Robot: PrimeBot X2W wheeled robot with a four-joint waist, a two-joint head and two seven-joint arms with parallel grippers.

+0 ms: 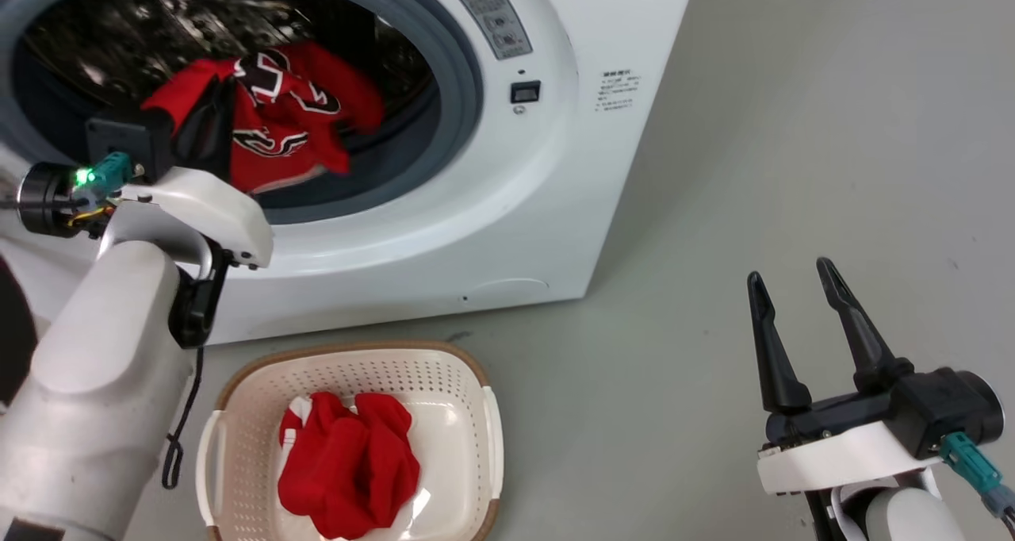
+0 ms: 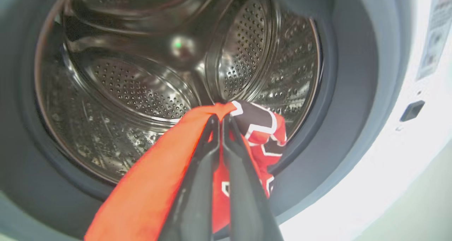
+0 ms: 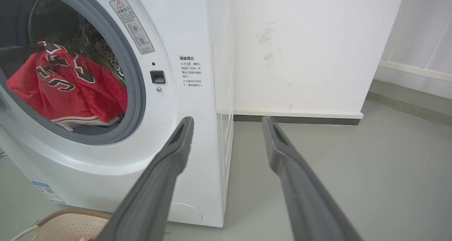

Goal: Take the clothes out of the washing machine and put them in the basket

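Red lettered garment [image 1: 277, 140] at the mouth of the washing machine [image 1: 523, 208], pinched in the closed left gripper [image 2: 221, 118]; risk: thin edge hold slips, or trailing fabric snags the door seal [image 1: 464, 89] before the basket [image 1: 341, 352]

Setting: bare laundry corner; home or test room cannot be told | Appliance: white front-loading washing machine [image 1: 547, 208], warning labels on front | Floor [image 1: 793, 128]: plain smooth grey | Wall [image 3: 300, 57]: white, scuffed, dark skirting strip [image 3: 296, 120] | Fitting: cream perforated basket [image 1: 373, 374] on floor before machine
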